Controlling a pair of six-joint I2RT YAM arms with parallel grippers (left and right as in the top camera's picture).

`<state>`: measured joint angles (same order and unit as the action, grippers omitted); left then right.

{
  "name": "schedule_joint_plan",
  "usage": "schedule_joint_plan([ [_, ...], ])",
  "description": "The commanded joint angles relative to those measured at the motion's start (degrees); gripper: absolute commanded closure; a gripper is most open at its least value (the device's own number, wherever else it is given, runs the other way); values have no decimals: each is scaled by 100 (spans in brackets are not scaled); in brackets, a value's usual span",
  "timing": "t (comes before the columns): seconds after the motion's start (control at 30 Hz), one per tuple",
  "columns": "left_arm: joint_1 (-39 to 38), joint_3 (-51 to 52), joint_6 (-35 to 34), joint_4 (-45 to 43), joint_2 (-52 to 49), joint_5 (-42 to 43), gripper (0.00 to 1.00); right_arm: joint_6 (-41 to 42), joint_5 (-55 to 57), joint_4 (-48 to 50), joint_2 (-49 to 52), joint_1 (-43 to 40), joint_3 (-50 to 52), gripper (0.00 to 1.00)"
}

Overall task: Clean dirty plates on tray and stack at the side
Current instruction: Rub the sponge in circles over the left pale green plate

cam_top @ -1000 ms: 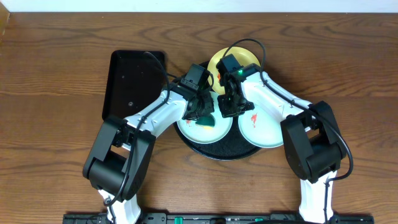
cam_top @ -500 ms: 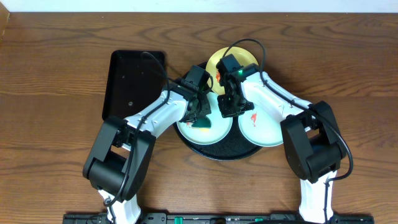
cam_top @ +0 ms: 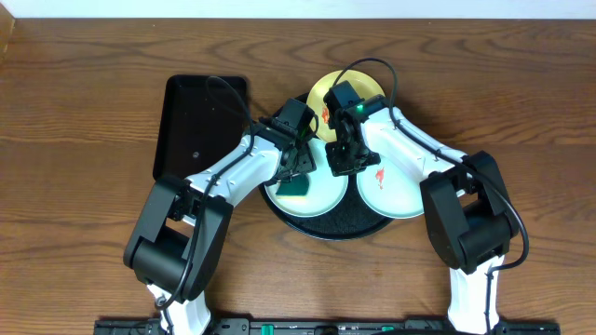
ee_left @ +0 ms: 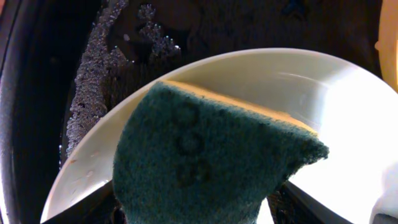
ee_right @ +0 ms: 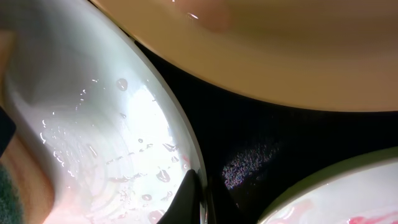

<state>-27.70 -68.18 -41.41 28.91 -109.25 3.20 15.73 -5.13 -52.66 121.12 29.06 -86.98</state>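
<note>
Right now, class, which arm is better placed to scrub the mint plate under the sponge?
Left. The left gripper is over the green sponge on that mint plate; the right gripper has no sponge and appears only to pinch the plate's rim.

My left arm [cam_top: 228, 172] angled forward and inward, elbow bent; left claw [cam_top: 298, 175] pointing down, part open over sponge [ee_left: 205, 162]. My right arm [cam_top: 419, 144] mirrors it; right claw [cam_top: 341, 160] close beside left, grip unclear, both fingertips [ee_right: 191, 190] visible.
</note>
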Motion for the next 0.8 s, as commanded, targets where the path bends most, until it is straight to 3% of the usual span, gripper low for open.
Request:
schedule_joint_plan([
  [0.0, 39, -17, 264, -2, 127, 74, 36, -122, 168, -48, 74, 72, 48, 99],
  [0.3, 35, -17, 341, 61, 251, 85, 41, -120, 168, -39, 74, 72, 48, 99],
  [0.37, 33, -17, 299, 61, 214, 105, 47, -120, 166, -26, 74, 74, 48, 99],
  [0.5, 24, -17, 291, 20, 195, 597, 53, -120, 166, -28, 74, 74, 48, 99],
  [0.77, 24, -17, 249, -264, 195, 1458, 55, -120, 166, -31, 74, 72, 48, 99],
])
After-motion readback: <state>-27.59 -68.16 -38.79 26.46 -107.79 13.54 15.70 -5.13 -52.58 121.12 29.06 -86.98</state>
